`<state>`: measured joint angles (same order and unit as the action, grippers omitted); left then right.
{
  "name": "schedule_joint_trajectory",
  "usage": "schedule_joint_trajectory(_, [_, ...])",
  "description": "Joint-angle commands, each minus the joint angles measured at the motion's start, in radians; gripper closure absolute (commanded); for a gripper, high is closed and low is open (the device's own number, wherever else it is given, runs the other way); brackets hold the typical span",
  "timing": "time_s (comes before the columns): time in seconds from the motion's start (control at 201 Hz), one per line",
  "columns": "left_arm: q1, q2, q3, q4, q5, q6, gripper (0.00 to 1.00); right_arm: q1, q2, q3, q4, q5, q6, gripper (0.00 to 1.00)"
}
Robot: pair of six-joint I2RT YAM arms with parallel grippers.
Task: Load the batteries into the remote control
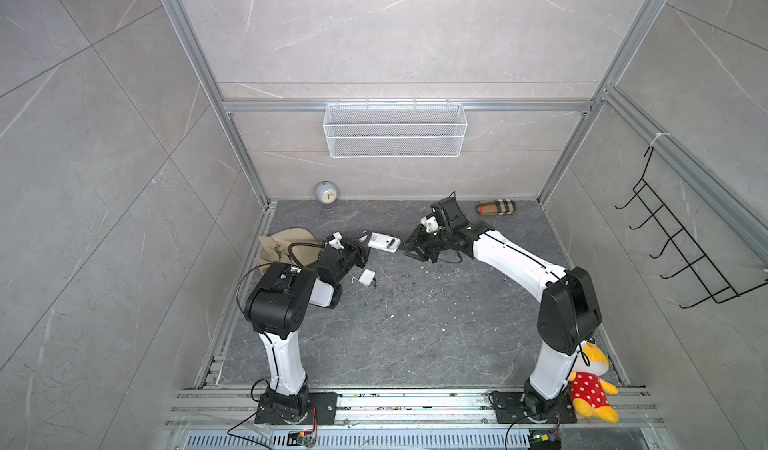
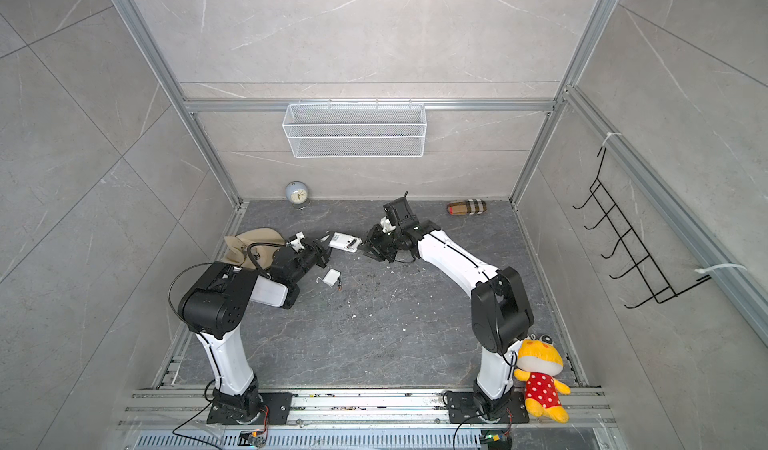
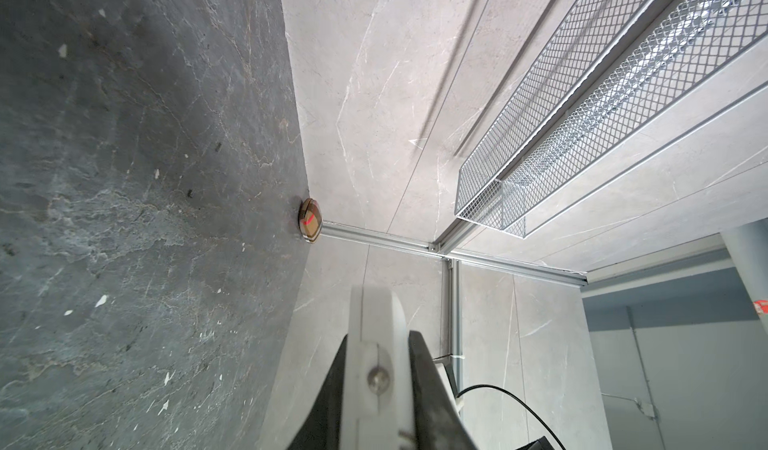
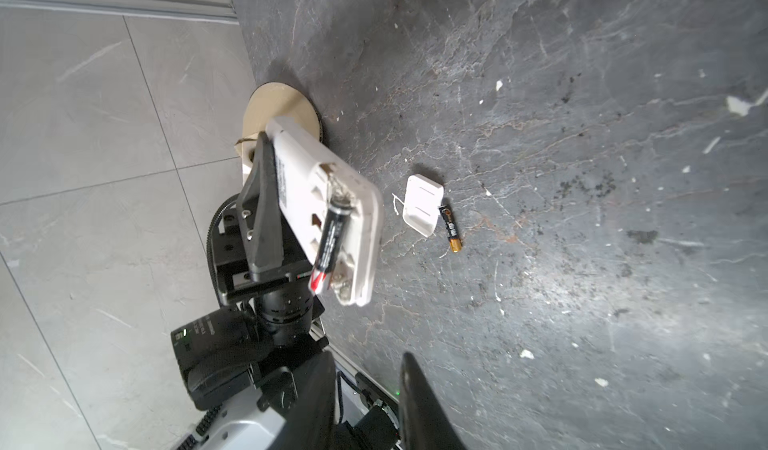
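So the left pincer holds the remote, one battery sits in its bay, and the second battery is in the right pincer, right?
No: the right wrist view shows the second battery lying on the table beside the cover, and the right pincer open and empty. The left pincer does hold the remote, with one battery in its bay.
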<state>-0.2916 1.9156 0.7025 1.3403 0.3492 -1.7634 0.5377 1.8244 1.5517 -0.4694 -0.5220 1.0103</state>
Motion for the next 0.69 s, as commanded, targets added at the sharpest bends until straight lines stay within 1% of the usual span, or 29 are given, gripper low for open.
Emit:
schedule_joint_trajectory(0.0, [0.004, -0.027, 0.028, 0.073, 0.043, -0.027, 1.00, -0.005, -0.054, 0.055, -0.076, 0.038, -0.179, 0.65])
schedule_joint_trajectory(0.085, [0.006, -0.027, 0.034, 0.074, 0.061, -0.039, 1.00, -0.007, -0.046, 0.087, -0.098, 0.084, -0.307, 0.58])
schedule_joint_trajectory(0.179, [0.009, -0.030, 0.041, 0.072, 0.081, -0.050, 1.00, -0.009, -0.005, 0.131, -0.147, 0.134, -0.424, 0.56])
schedule_joint_trajectory(0.264, [0.011, -0.032, 0.053, 0.056, 0.106, -0.062, 1.00, -0.008, 0.030, 0.165, -0.175, 0.137, -0.481, 0.55])
schedule_joint_trajectory(0.363, [0.011, -0.033, 0.073, 0.024, 0.140, -0.064, 1.00, -0.009, 0.042, 0.155, -0.145, 0.129, -0.512, 0.52])
schedule_joint_trajectory(0.433, [0.011, -0.039, 0.076, 0.012, 0.153, -0.065, 1.00, -0.008, 0.038, 0.135, -0.112, 0.122, -0.530, 0.46])
schedule_joint_trajectory(0.478, [0.012, -0.042, 0.080, 0.003, 0.163, -0.065, 1.00, -0.008, 0.031, 0.118, -0.087, 0.112, -0.547, 0.38])
schedule_joint_trajectory(0.493, [0.012, -0.044, 0.081, -0.001, 0.166, -0.065, 1.00, -0.008, 0.029, 0.116, -0.083, 0.109, -0.549, 0.38])
schedule_joint_trajectory(0.578, [0.014, -0.056, 0.088, -0.032, 0.192, -0.060, 1.00, -0.007, 0.006, 0.073, -0.030, 0.099, -0.571, 0.23])
schedule_joint_trajectory(0.652, [0.015, -0.074, 0.095, -0.078, 0.217, -0.049, 1.00, -0.008, -0.017, 0.034, 0.018, 0.094, -0.584, 0.16])
schedule_joint_trajectory(0.687, [0.015, -0.086, 0.099, -0.105, 0.226, -0.040, 1.00, -0.008, -0.024, 0.022, 0.037, 0.086, -0.592, 0.15])
